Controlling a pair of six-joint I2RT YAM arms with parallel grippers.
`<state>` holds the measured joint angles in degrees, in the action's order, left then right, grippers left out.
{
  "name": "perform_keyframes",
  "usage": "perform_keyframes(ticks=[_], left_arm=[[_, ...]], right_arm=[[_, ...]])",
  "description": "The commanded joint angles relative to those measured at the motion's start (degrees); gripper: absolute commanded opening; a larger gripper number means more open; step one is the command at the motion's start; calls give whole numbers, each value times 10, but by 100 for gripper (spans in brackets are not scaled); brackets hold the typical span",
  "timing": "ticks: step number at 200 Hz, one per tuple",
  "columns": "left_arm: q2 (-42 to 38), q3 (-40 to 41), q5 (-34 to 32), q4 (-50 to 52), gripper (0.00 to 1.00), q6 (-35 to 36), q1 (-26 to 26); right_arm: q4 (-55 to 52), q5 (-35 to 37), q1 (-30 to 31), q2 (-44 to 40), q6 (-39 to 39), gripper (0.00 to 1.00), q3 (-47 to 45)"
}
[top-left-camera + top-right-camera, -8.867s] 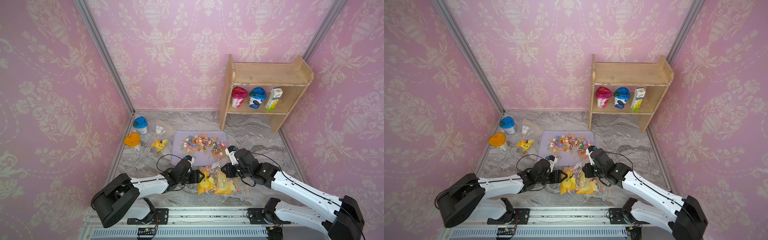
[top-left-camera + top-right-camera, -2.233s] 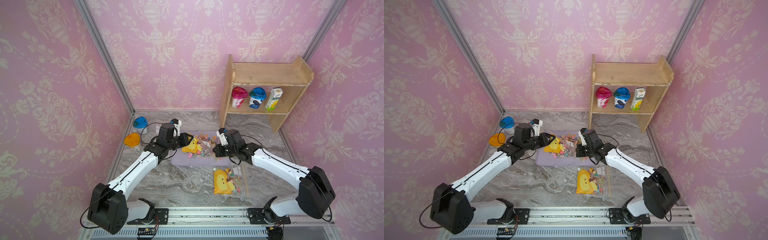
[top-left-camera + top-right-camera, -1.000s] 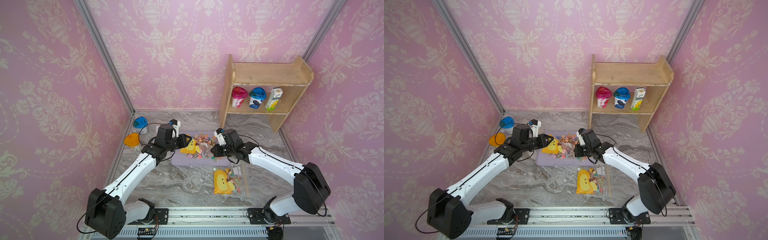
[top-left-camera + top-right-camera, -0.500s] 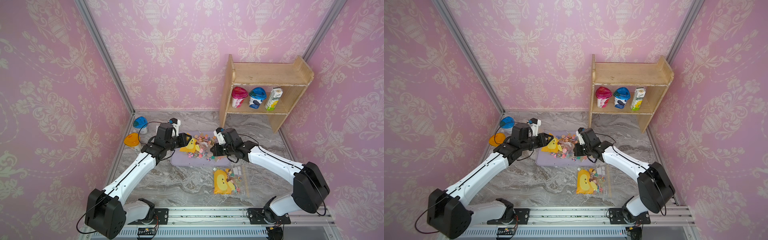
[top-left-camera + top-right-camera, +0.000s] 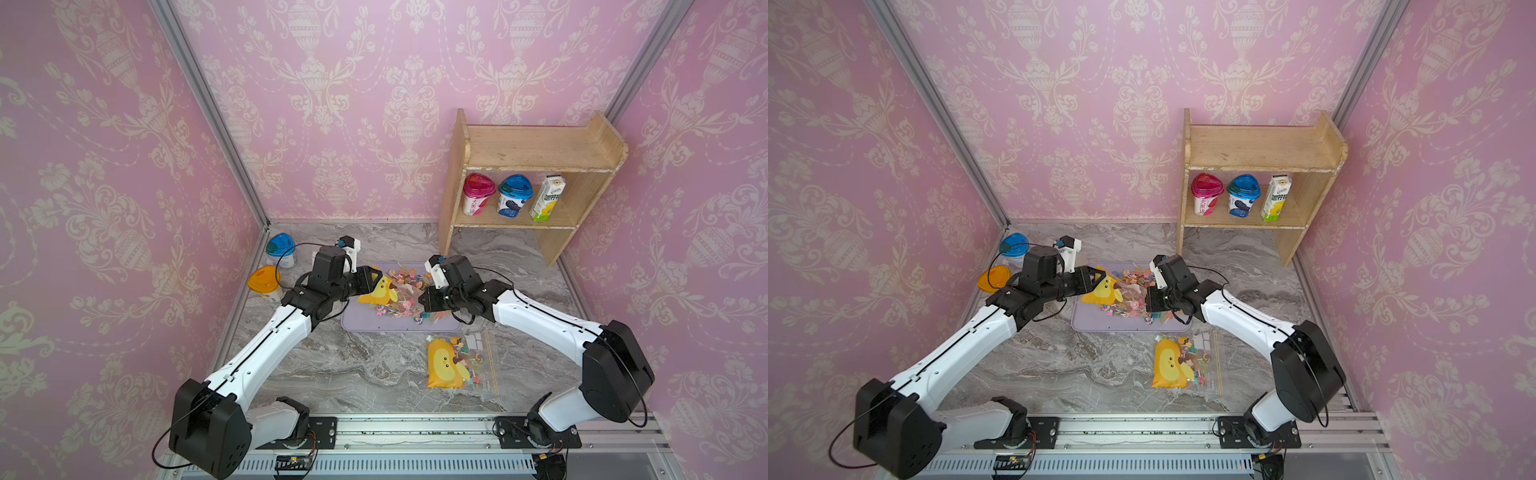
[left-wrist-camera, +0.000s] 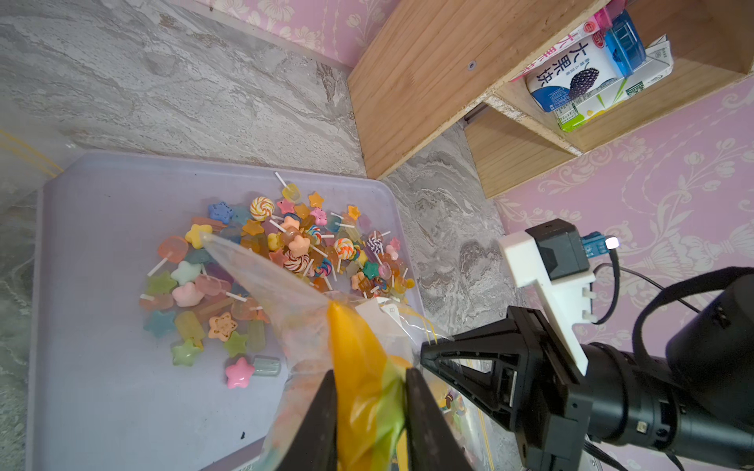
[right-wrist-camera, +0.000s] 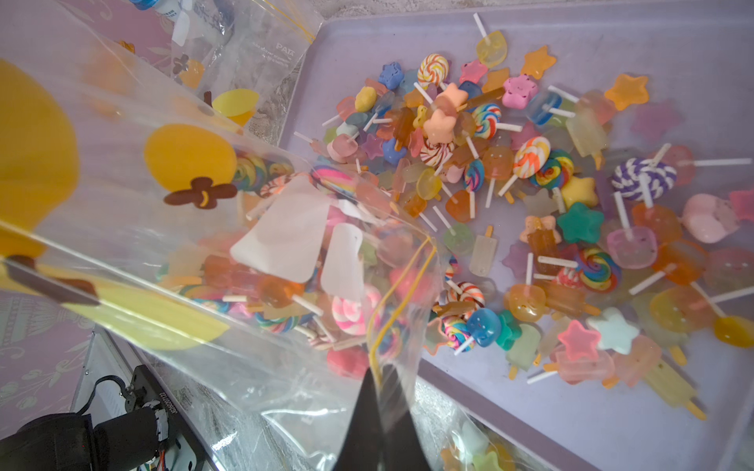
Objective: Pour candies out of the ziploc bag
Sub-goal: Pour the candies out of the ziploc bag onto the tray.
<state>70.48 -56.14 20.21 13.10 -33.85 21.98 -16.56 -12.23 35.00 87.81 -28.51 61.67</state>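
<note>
Clamping bunched yellow-printed end of clear crinkly ziploc bag (image 6: pixel 285 293) with left gripper (image 6: pixel 369 379); pinching its thin zip-edge film with right gripper (image 7: pixel 381 375), jaws almost flat together. Holding bag slanted over smooth lilac tray (image 6: pixel 102 367), with glossy star, popsicle and swirl-lollipop candies (image 7: pixel 530 183) heaped on tray, more inside bag.
</note>
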Motion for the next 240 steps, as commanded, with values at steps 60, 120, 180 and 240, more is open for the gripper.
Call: perform_keyframes(ticks=[60, 120, 180, 240], left_arm=[[-26, -39, -43, -42, 0, 23, -9], [-29, -34, -47, -45, 0, 24, -10], [-32, -30, -48, -45, 0, 26, -11], [-33, -22, -49, -49, 0, 22, -12]], right_arm=[[-62, 30, 0, 15, 2, 1, 10], [-61, 28, 0, 20, 2, 1, 8], [-66, 29, 1, 23, 5, 1, 13], [-62, 31, 4, 20, 2, 1, 12]])
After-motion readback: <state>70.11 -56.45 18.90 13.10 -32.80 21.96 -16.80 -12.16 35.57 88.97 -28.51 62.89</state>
